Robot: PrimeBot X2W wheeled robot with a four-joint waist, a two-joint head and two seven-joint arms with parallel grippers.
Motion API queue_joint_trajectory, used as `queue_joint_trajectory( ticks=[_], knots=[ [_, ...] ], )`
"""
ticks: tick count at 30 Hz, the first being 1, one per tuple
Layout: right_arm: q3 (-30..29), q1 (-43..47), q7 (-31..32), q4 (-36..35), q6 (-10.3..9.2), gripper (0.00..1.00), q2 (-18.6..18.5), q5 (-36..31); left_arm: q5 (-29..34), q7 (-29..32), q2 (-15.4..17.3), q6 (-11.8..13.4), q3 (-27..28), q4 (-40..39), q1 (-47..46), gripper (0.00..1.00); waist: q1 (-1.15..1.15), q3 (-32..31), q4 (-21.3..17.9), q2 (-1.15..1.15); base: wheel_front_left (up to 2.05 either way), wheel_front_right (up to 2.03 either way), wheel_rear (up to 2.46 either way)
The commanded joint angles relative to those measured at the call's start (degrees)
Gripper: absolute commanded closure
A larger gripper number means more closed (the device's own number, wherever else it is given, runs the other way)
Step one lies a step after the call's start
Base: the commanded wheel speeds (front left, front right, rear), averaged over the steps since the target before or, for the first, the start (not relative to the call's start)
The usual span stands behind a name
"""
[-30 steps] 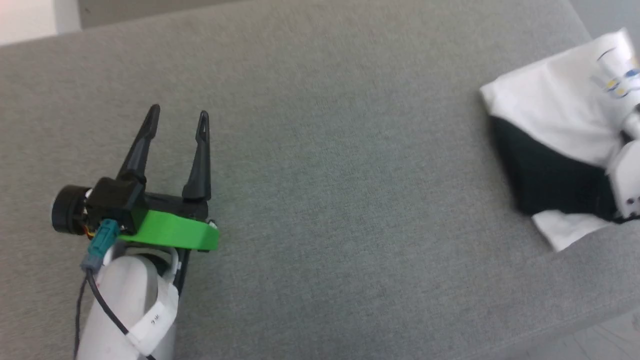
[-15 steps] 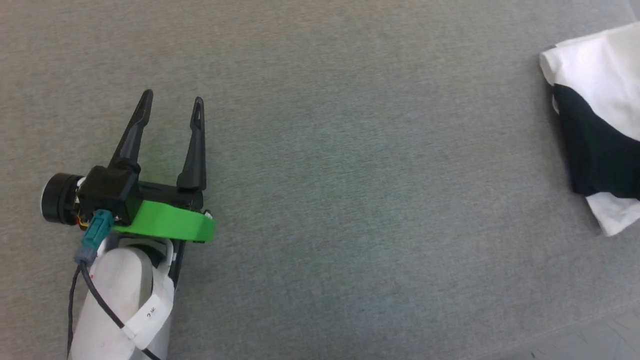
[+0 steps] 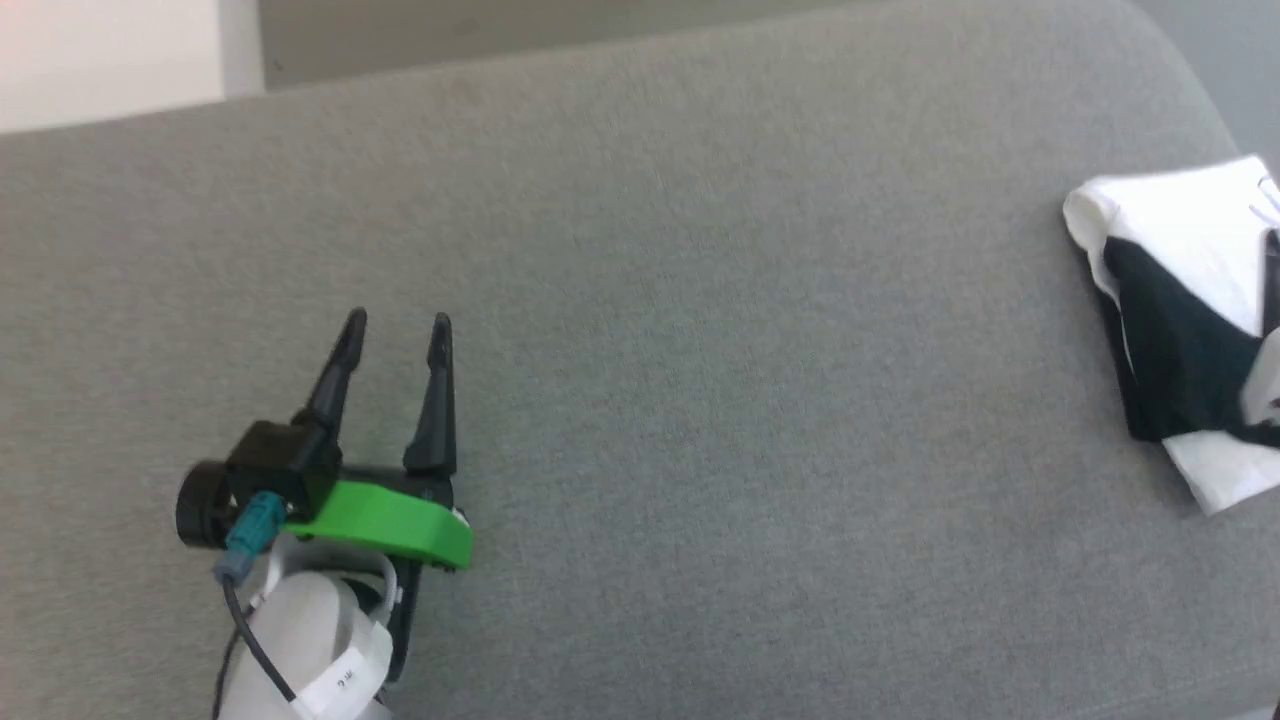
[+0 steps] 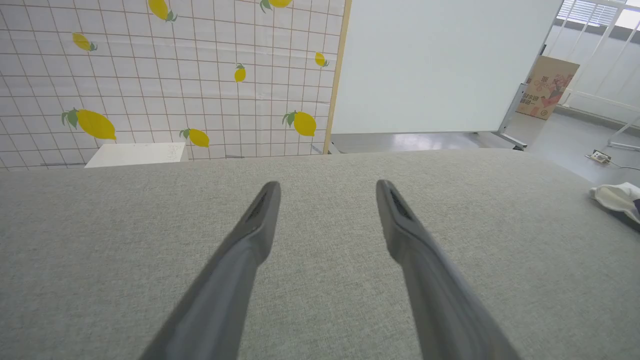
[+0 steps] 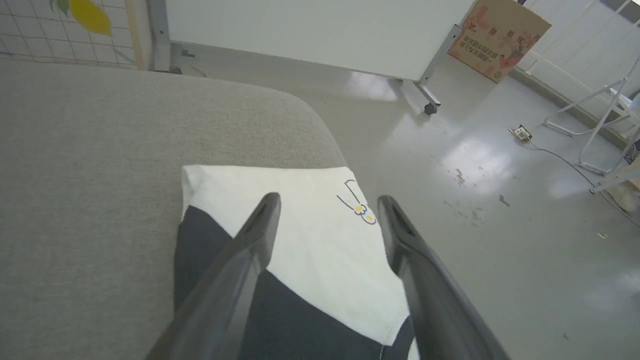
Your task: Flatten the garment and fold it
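Head: left gripper (image 3: 395, 322) at lower left over bare grey surface (image 3: 720, 330), fingers spread, nothing between them. Garment (image 3: 1165, 300) is at the far right edge of frame, well apart from the left gripper. It lies as a compact bundle, white on top and at the bottom, with a black band across the middle. Part of it is cut off by the frame.

Left wrist: both fingers apart, pointing along the surface, gap empty. A bit of the garment shows at the far right, near the surface's edge. Behind it: lemon-print wall (image 4: 150, 75), white board (image 4: 440, 65), cardboard box (image 4: 547, 87).

Right wrist: right gripper (image 5: 327, 200) sits over the garment, fingers spread, no cloth pinched between them. Can't tell if the tips touch the fabric. Garment lies at the rounded corner of the surface, next to the drop to the floor (image 5: 500, 165). White panel with a small print (image 5: 357, 206) is between the fingers, black part at lower left under the left finger.
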Motion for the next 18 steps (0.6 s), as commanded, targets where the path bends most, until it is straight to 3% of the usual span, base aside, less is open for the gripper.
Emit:
queue_joint_trajectory(
  ticks=[1,6,11,12,18],
  knots=[
    [0.72,2.03,-1.96,-2.17,-0.11,0.00,1.27,2.51,-0.88,-0.41,-0.34,0.17,-0.11,0.62,0.75,0.00,0.00,-6.91,3.83,0.00,0.00,0.00,0.00],
    [3.74,11.59,-7.01,-13.86,-0.11,0.00,4.39,10.93,-2.14,-0.52,-1.46,0.33,-0.28,1.89,2.20,0.00,0.00,-10.87,7.21,0.00,0.00,0.00,0.00],
    [6.12,20.49,-8.75,-25.08,-0.11,0.00,7.55,14.04,-2.93,-0.53,-2.08,0.22,-0.37,2.30,4.44,0.00,0.00,-13.63,9.88,0.00,0.00,0.00,0.00],
    [6.90,25.11,-8.90,-30.30,-0.11,0.00,9.41,13.92,-3.07,-0.53,-2.29,0.12,-0.50,2.92,5.41,0.00,0.00,-14.85,11.62,0.00,0.00,0.00,0.00],
    [8.31,30.69,-8.12,-35.28,-0.11,0.00,12.05,12.36,-3.42,-0.54,-2.54,0.23,-0.16,4.15,6.72,0.00,0.00,-16.63,14.66,0.00,0.00,0.00,0.00]
  ],
)
